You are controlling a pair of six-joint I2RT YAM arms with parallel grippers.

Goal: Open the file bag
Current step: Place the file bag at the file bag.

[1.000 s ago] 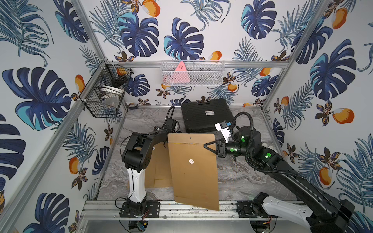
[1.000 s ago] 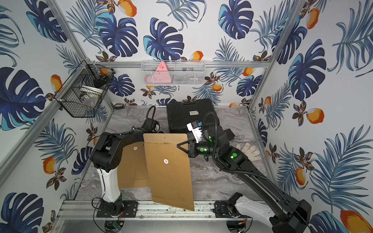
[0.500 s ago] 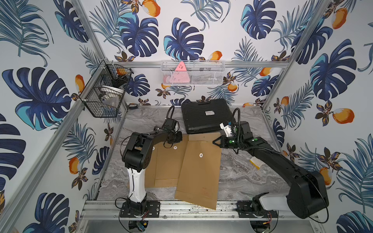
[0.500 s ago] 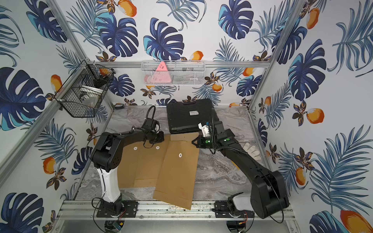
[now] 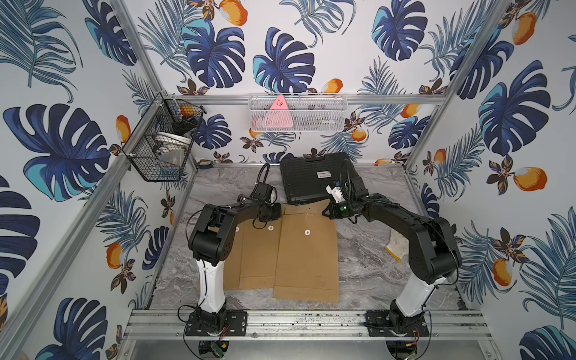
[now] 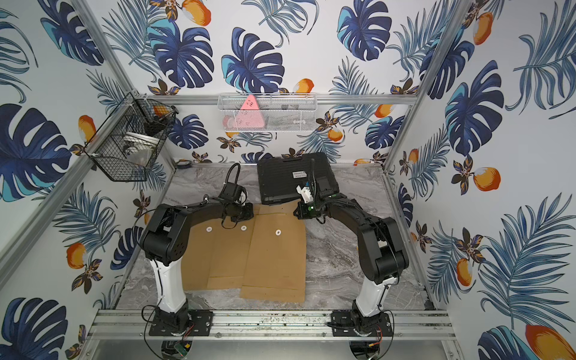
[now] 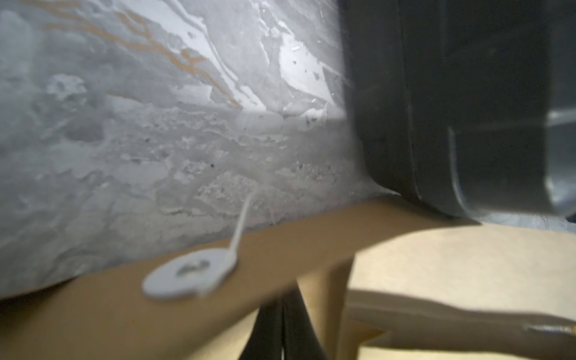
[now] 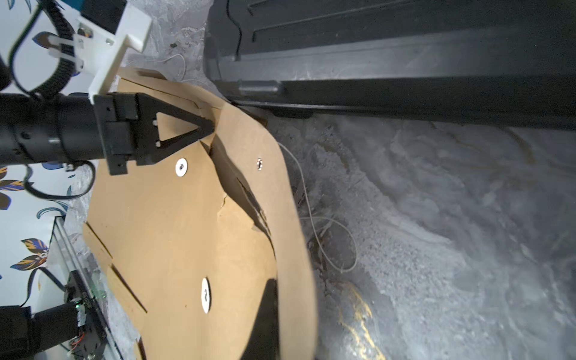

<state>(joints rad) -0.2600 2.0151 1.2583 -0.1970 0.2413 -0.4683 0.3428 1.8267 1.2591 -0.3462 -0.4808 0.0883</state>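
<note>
Counting now: I see three brown file bags, one black case, and two baskets, one black wire basket, one white wire basket, plus three white discs.

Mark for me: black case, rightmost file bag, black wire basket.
black case (image 5: 307, 185): in a top view, middle of its lid.
rightmost file bag (image 5: 307, 265): in a top view, plain lower body below the button.
black wire basket (image 5: 149, 159): in a top view, its front mesh wall.

Twin overhead views; two close wrist views
</note>
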